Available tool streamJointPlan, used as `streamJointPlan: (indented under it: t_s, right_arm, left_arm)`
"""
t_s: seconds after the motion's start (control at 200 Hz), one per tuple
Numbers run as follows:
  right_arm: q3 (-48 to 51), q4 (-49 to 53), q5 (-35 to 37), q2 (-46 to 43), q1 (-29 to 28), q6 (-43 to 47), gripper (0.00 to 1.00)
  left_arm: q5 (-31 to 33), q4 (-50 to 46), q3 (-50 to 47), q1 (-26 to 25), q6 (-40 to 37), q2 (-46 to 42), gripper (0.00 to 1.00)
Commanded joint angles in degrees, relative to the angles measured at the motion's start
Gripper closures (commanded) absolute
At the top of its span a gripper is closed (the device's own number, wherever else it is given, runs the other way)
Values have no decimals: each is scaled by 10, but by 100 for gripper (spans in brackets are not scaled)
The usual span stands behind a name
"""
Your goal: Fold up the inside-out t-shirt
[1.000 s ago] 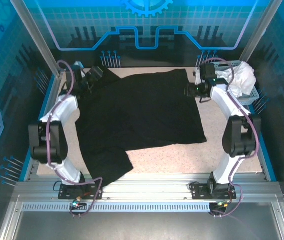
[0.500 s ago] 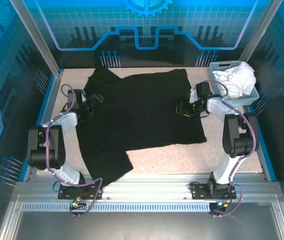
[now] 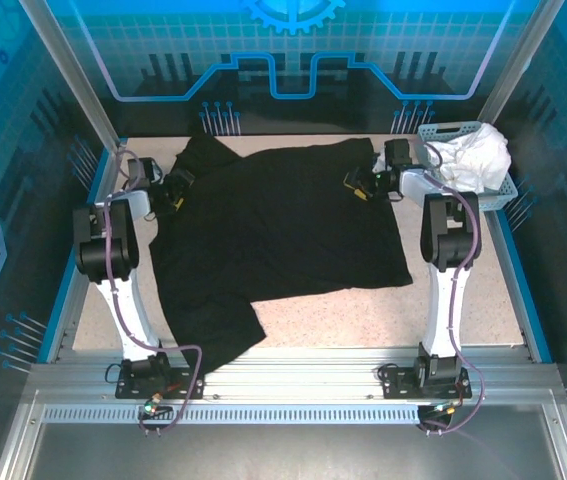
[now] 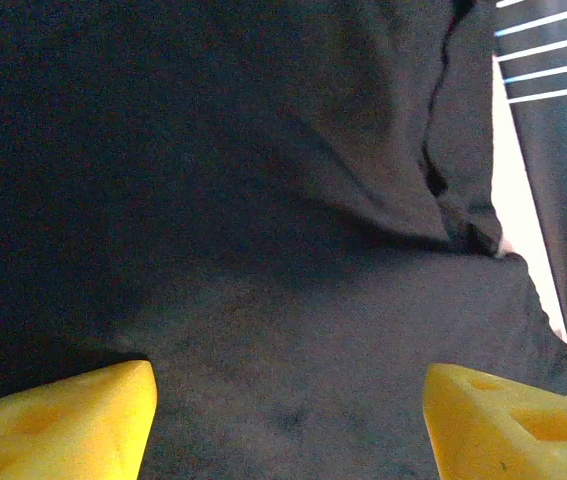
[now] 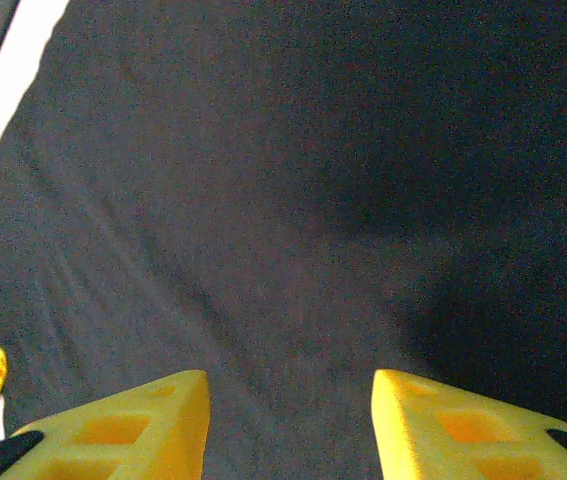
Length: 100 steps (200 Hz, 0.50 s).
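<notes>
Black t-shirt (image 3: 283,230) spread flat, just left of basket (image 3: 511,188). Right gripper (image 3: 359,189) over its edge nearest basket, jaws narrowly apart, empty. Left gripper (image 3: 174,189) at edge farthest from basket, jaws wide, empty.

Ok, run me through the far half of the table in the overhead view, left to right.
Left gripper at the shirt's left edge → large black cloth t-shirt → right gripper at its right edge → pale blue plastic basket holding a crumpled white cloth garment.
</notes>
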State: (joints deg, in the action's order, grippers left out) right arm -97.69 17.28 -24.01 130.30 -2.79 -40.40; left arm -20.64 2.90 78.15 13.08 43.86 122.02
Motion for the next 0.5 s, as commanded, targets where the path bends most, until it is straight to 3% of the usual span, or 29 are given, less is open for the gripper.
streamJointPlan:
  t_s: [0.0,0.495]
  right_arm:
    - [-54,46,12,45,16,-46,54]
    - [-90,69,48,104,80,-67,58]
  left_arm:
    - [-25,-39,49,4,5,28,28]
    - [-37,-132,228,-19,-9,155,28]
